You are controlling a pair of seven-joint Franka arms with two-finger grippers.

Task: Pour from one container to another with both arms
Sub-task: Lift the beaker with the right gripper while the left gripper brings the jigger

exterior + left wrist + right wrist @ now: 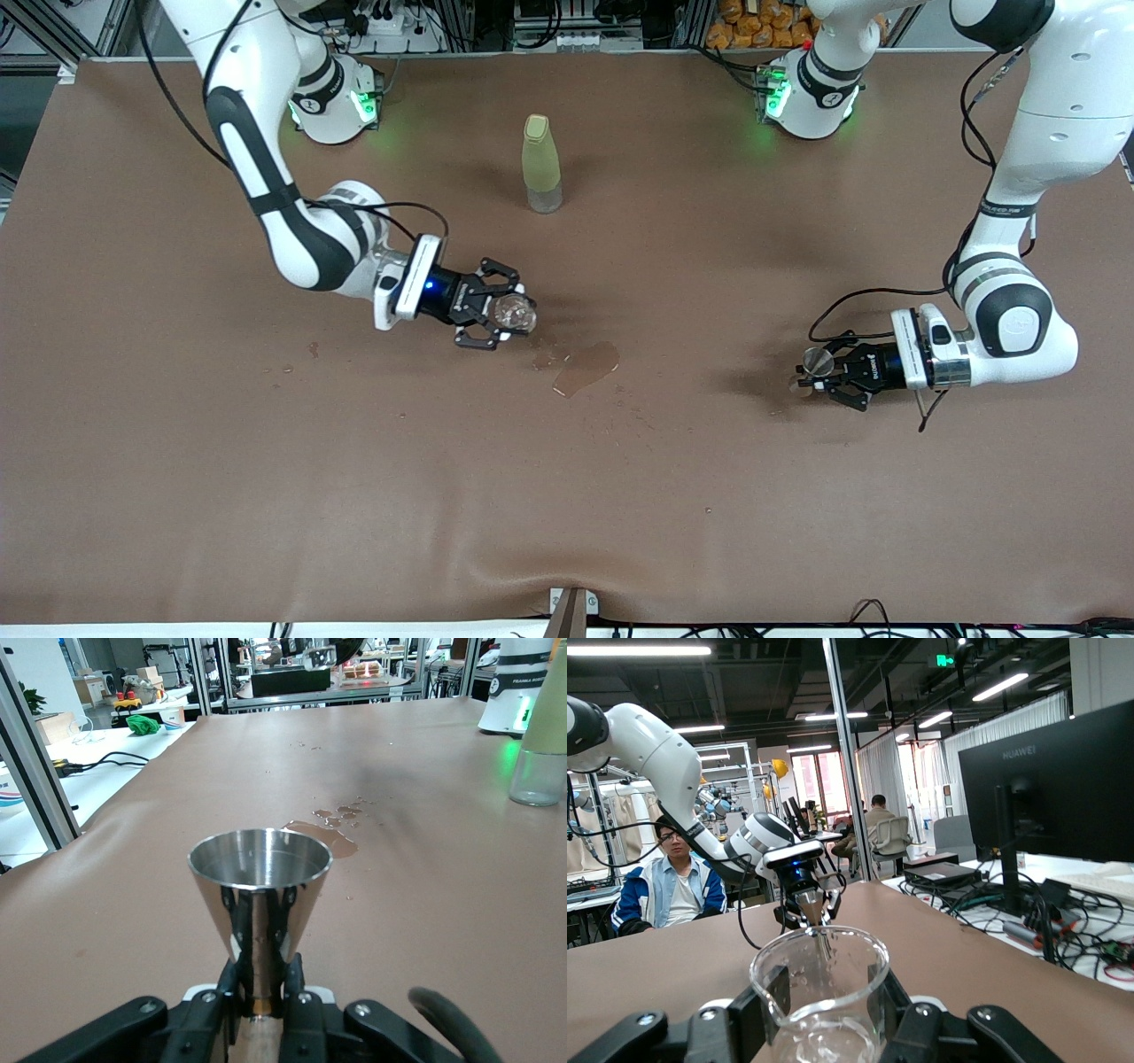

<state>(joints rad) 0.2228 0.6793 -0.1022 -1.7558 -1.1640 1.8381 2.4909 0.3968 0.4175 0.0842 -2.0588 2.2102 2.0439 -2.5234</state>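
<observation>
My right gripper [505, 315] is shut on the tiny clear glass cup [516, 313], high over the middle of the table. In the right wrist view the glass cup [819, 992] stands upright between the black fingers [769, 997], with droplets on its wall. My left gripper [822, 373] is shut on the narrow foot of the silver metal cup [815, 361], low over the left arm's end of the table. Seen from the left wrist, the metal cup [260, 890] is upright with its round rim up, above my left gripper [260, 981]. The two cups are far apart.
A brown puddle [585, 367] with small splashes lies on the brown tabletop beside the glass cup, nearer to the front camera; it shows as the puddle [323, 827] in the left wrist view. The tall yellow-green bottle [541, 164] stands farther from the front camera, between the two bases.
</observation>
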